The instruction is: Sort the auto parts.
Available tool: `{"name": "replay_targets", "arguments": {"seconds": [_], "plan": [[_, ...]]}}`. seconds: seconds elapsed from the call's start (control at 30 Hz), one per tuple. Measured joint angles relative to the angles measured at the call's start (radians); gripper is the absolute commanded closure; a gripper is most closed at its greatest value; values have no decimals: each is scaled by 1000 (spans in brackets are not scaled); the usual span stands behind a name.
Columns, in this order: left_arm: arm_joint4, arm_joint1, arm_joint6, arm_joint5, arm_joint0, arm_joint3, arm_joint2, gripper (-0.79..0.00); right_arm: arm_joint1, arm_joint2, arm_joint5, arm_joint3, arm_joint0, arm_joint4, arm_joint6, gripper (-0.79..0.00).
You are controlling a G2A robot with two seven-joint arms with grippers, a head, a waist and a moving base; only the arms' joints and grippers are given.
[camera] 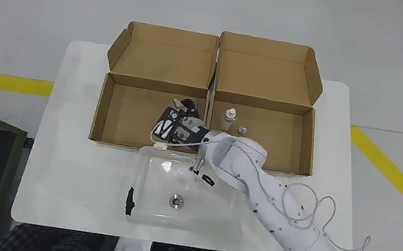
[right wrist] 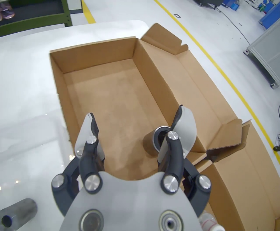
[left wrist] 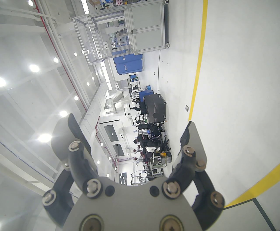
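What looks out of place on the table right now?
One thing: a black part lies at the left rim of the clear tray, seemingly across the edge rather than inside. Nothing else stands out.

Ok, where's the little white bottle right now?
In the top view the white bottle sits in the right-hand cardboard box, near its back left corner, with a small round metal part just beside it.
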Motion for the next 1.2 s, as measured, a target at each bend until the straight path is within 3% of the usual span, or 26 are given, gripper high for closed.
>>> {"name": "replay_targets", "arguments": {"seconds": [0.43,0.87,1.2], "plan": [[0,0,0,0,0,0,0,-785,61,44,-230,-295,-247,-55,27,-619],[0,0,0,0,0,0,0,-785,95,85,-358,-319,-329,-94,28,-650],[0,0,0,0,0,0,0,-785,123,139,-423,-307,-376,-141,22,-600]]}}
